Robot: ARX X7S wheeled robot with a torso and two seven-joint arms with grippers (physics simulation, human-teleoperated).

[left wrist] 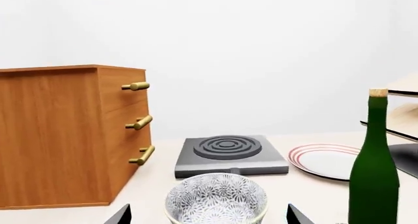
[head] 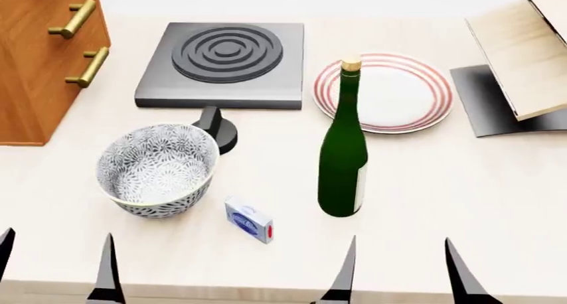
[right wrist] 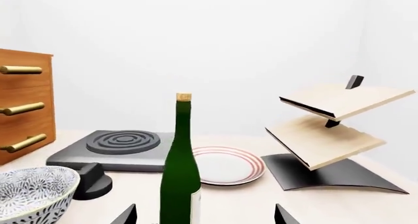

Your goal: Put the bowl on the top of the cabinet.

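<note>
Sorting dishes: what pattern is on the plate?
White plate with red rings around its rim, clearest in the head view.

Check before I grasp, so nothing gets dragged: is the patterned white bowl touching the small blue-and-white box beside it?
Apart. The head view shows bare tabletop between the patterned white bowl and the small blue-and-white box.

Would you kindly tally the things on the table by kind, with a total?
Bowl: 1
Plate: 1
Bottle: 1
Hotplate: 1
Cabinet: 1
Slanted rack: 1
Small box: 1
Total: 7
</note>
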